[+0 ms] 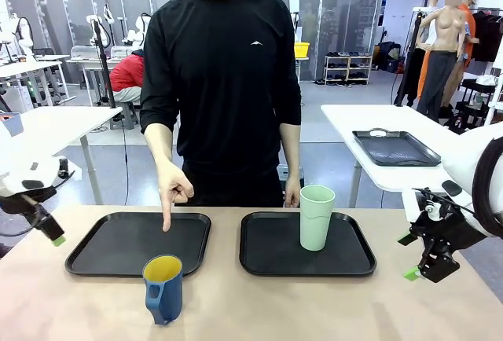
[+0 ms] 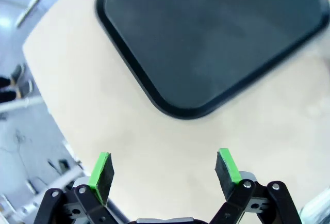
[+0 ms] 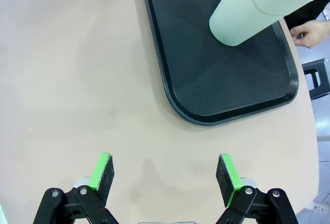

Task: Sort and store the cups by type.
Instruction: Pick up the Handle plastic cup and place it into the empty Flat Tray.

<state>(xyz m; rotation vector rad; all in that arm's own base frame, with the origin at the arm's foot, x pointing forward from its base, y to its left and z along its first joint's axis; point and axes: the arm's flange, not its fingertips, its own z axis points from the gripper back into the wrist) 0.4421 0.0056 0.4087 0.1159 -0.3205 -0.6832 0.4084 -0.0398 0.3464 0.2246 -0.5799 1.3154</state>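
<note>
A tall mint-green tumbler (image 1: 317,217) stands upright on the right black tray (image 1: 267,254), seen in the right wrist view as the tumbler (image 3: 258,8) on that tray (image 3: 206,79). A dark-blue cup (image 1: 163,288) with a yellow inside and a handle stands on the bare table in front of the left black tray (image 1: 118,243). The person's hand (image 1: 173,192) points a finger down at the left tray. My left gripper (image 1: 53,235) hovers open at the table's left, near the tray's corner (image 2: 185,79). My right gripper (image 1: 420,266) hangs open at the right edge; both hold nothing.
The wooden table (image 1: 259,306) has free room in front of both trays and at either end. Behind stands a white table with another black tray (image 1: 395,148). The person's other hand (image 1: 292,193) rests just behind the right tray.
</note>
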